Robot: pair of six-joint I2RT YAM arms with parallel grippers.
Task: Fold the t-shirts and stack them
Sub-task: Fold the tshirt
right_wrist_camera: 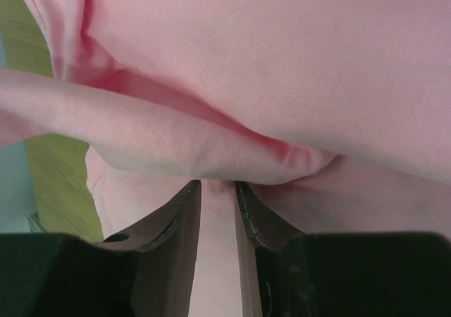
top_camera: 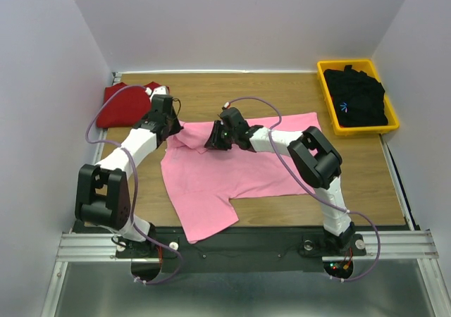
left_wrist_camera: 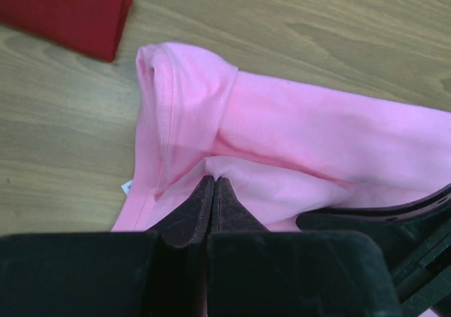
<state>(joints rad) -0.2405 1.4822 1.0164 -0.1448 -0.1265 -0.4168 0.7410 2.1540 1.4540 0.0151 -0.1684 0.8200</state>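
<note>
Left claw (left_wrist_camera: pixel 213 181) is clenched on the upper edge of the light pink cotton t-shirt (top_camera: pixel 211 176). Right claw (right_wrist_camera: pixel 217 184) sits half-spread at a raised fold, and I can't tell if it grips. The shirt lies spread mid wooden table (top_camera: pixel 282 95); I'd lift both points evenly and keep the cloth taut.

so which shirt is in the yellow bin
The black shirt, far right in the bin. The pink shirt lies spread in the middle; the red shirt sits folded far left.
</note>
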